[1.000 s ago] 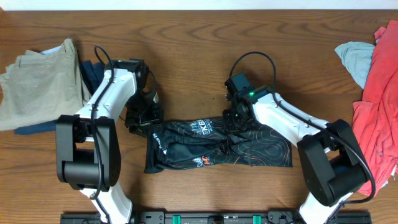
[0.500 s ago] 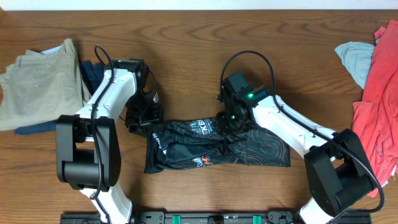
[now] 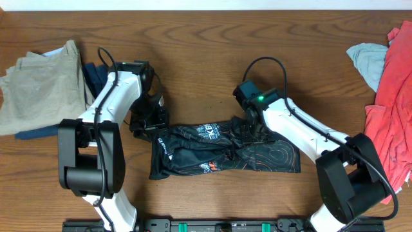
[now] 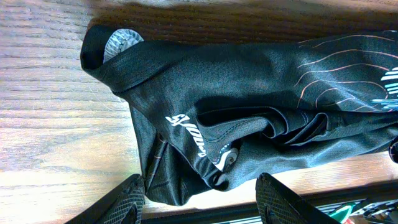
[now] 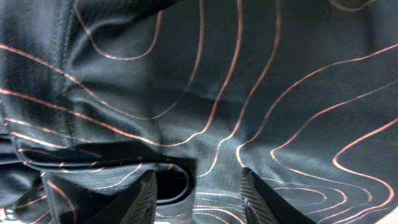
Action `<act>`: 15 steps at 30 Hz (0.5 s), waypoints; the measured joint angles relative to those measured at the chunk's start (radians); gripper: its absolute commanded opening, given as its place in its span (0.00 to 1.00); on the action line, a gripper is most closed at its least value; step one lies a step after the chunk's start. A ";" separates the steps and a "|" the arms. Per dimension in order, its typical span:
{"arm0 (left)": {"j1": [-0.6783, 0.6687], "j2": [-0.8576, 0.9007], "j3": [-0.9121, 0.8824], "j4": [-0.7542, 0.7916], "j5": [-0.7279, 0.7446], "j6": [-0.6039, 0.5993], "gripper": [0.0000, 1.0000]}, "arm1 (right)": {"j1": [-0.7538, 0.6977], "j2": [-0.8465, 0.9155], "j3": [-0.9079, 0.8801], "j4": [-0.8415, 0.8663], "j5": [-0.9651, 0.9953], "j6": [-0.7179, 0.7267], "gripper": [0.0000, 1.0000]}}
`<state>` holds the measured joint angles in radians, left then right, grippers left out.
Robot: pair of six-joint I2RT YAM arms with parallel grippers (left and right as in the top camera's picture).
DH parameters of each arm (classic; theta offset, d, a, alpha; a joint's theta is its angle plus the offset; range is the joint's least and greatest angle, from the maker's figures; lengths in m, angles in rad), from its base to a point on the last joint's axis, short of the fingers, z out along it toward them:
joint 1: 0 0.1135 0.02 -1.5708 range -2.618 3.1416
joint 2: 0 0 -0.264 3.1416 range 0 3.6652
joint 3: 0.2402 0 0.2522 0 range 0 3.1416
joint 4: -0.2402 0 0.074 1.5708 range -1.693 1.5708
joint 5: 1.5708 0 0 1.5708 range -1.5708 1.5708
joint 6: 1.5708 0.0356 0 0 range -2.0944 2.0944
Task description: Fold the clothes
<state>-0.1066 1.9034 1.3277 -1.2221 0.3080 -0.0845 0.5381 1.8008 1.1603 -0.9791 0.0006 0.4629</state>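
The black jersey (image 3: pixel 225 149) lies crumpled on the table (image 3: pixel 193 51), low in the middle of the overhead frame. Its long axis runs left to right. The end with the white logo is at the left, and the orange contour lines spread toward the right. The left tool (image 4: pixel 202 205) hangs over that left end with its fingers apart. The right tool (image 5: pixel 198 199) is low over the middle folds, fingers also spread. Khaki trousers (image 3: pixel 38 84) lie at the far left and a red garment (image 3: pixel 393 109) at the far right.

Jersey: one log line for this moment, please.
jersey: rumpled strip, partly folded | left gripper: open at its sleeve end | right gripper: open over its middle
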 measured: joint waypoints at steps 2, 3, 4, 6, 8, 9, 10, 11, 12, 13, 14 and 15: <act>0.000 0.000 0.000 0.000 0.000 0.000 0.59 | 0.000 0.000 0.000 0.000 -0.004 -0.007 0.42; 0.000 0.000 0.000 0.000 0.000 0.000 0.59 | 0.000 0.000 0.000 0.000 -0.006 -0.014 0.42; 0.000 0.000 0.000 0.000 0.000 0.000 0.59 | 0.000 0.000 0.000 -0.002 -0.008 -0.019 0.42; 0.000 0.000 0.000 0.000 0.000 0.000 0.59 | 0.001 0.000 0.000 -0.001 -0.007 -0.026 0.41; 0.000 0.000 0.000 0.000 0.000 0.000 0.59 | 0.004 0.000 -0.004 0.004 -0.003 -0.027 0.38; 0.000 0.000 0.000 0.000 0.000 0.000 0.59 | 0.007 0.000 -0.007 0.007 -0.002 -0.027 0.38; 0.000 0.000 0.000 0.000 0.000 0.000 0.59 | 0.010 0.000 -0.013 0.014 -0.003 -0.027 0.37; 0.000 0.000 0.000 0.000 0.000 0.000 0.59 | 0.014 0.000 -0.019 0.019 -0.010 -0.029 0.36; 0.000 0.000 0.000 0.000 0.000 0.000 0.59 | 0.016 0.000 -0.024 0.024 -0.019 -0.033 0.36; 0.000 0.000 0.000 0.000 0.000 0.000 0.59 | 0.018 0.000 -0.027 0.027 -0.043 -0.048 0.36; 0.000 0.000 0.000 0.000 0.000 0.000 0.59 | 0.018 0.000 -0.029 0.027 -0.069 -0.063 0.36; 0.000 0.000 0.000 0.000 0.000 0.000 0.59 | 0.019 0.000 -0.030 0.026 -0.105 -0.084 0.36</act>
<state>-0.1066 1.9034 1.3277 -1.2221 0.3080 -0.0845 0.5568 1.8008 1.1305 -0.9531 -0.1043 0.3786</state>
